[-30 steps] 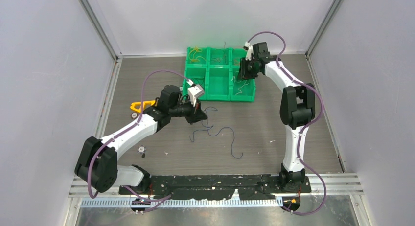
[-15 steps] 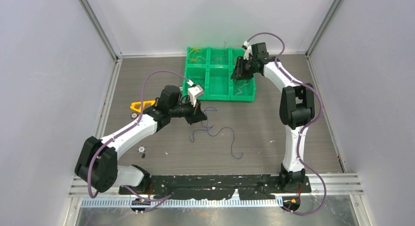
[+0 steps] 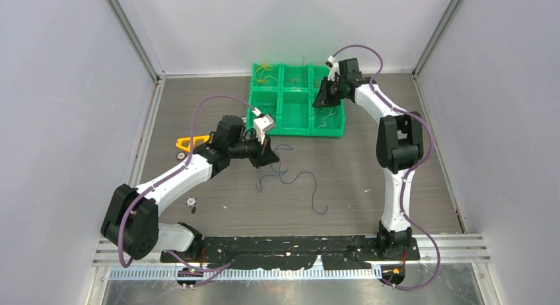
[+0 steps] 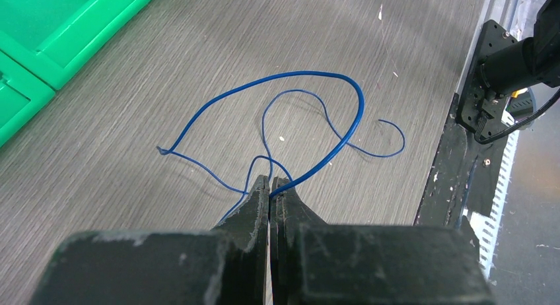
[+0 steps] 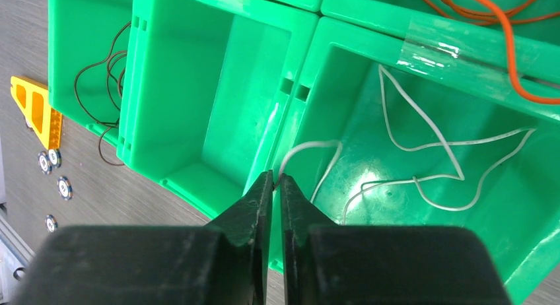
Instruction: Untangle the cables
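Note:
A thin blue cable (image 3: 290, 176) lies in loose loops on the grey table, also in the left wrist view (image 4: 317, 72). My left gripper (image 3: 272, 156) is well above the table, shut on the blue cable at the fingertips (image 4: 271, 181). My right gripper (image 3: 321, 100) hangs over the green bin tray (image 3: 297, 123). In the right wrist view its jaws (image 5: 277, 176) are closed on the end of a white cable (image 5: 317, 144), which lies coiled in a bin compartment.
The green tray has several compartments (image 5: 290, 61); one holds an orange cable (image 5: 508, 28), another a dark cable (image 5: 99, 67). A yellow part (image 3: 188, 143) and small round pieces (image 3: 191, 201) lie at the left. The tray's corner shows in the left wrist view (image 4: 66, 34).
My right gripper has shifted a little left over the green tray. My left arm and the blue cable have not moved.

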Available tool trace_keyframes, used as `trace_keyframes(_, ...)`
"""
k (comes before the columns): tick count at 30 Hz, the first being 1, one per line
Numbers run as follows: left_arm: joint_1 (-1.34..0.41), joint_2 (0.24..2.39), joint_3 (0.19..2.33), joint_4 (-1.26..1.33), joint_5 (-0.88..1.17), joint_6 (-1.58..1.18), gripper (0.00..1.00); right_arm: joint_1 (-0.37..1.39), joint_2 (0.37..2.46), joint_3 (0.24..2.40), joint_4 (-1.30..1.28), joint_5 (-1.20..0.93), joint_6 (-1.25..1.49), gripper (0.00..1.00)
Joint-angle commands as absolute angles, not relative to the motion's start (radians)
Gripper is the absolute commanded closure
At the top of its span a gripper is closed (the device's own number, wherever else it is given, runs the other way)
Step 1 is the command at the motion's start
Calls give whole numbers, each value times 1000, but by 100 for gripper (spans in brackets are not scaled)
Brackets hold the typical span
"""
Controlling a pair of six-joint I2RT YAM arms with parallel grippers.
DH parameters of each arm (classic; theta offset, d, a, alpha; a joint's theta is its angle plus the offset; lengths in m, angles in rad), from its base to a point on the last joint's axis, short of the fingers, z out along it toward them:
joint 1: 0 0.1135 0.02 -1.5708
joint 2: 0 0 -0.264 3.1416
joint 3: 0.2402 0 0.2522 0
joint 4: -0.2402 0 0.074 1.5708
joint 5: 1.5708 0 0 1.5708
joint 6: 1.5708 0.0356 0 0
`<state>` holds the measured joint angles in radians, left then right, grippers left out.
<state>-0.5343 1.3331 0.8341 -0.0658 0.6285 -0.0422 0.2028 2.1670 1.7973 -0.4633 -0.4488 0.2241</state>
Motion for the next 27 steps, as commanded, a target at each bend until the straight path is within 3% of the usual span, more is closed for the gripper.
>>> trace_keyframes(1,-528,1336,873,-56,624,-27,100,197,2163,1818,-469,-436,191,92)
trace_keyframes(9,-527,1345,878,-45,628,-28,100,171,2145,1823,-542,-269,84,95)
trace_keyframes(15,-528,1335,891,-55,625,-25,100,173,2143,1855,-620,-228,9,92)
trace_keyframes(17,-528,1322,901,-55,622,-21,100,172,2130,1865,-646,-242,-18,82)
trace_keyframes(25,-590,1241,1055,-104,579,115,100,171,1901,1769,-685,-409,-132,25)
trace_keyframes(27,-604,1229,1101,-113,599,128,100,171,1833,1728,-707,-462,-180,17)
